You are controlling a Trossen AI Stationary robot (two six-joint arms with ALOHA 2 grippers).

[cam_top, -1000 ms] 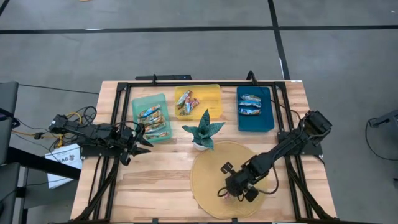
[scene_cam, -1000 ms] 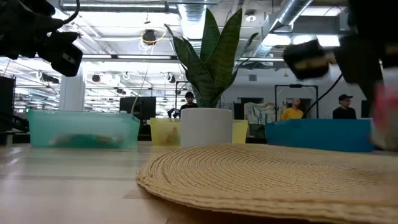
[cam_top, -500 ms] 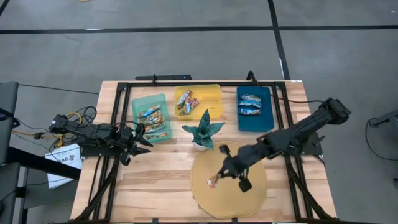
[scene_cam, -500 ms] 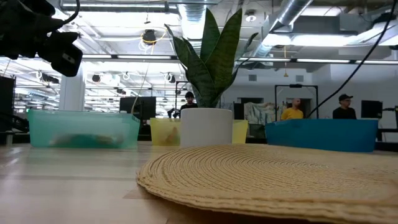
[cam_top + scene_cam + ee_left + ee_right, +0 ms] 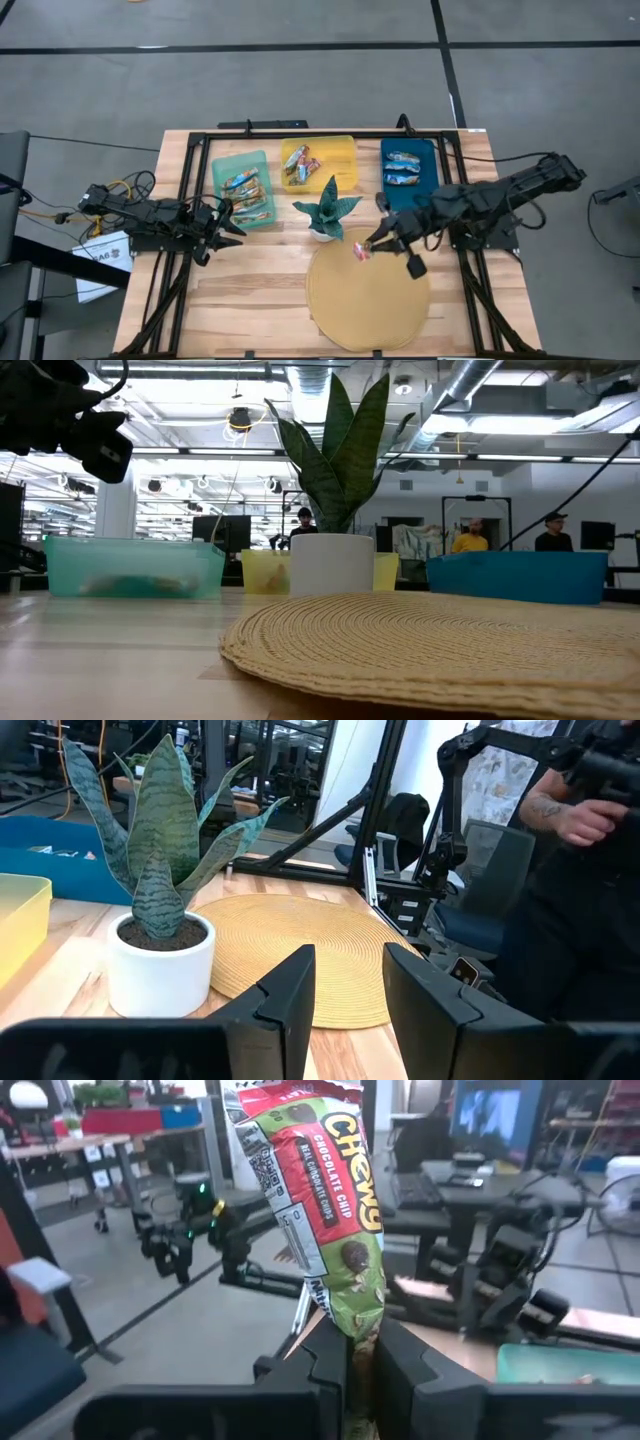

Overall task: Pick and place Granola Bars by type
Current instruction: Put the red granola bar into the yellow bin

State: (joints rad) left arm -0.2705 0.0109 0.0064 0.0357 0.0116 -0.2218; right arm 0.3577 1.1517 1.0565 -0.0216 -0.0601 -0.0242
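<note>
Left gripper [image 5: 226,228] idle beside teal bin [image 5: 244,190], fingers slightly apart, empty; right gripper [image 5: 372,245] above mat's [image 5: 367,295] far edge, pinching bar [image 5: 360,251] by wrapper end: likely light, crinkly, slippery, safer gripped mid-body.

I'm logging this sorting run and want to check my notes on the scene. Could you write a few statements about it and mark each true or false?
1. The right gripper holds a granola bar. True.
2. That bar rests on the woven mat. False: it is held up above the mat's far edge.
3. The left gripper grips a bar. False: its jaws are empty, beside the green bin.
4. The blue bin contains bars. True.
</note>
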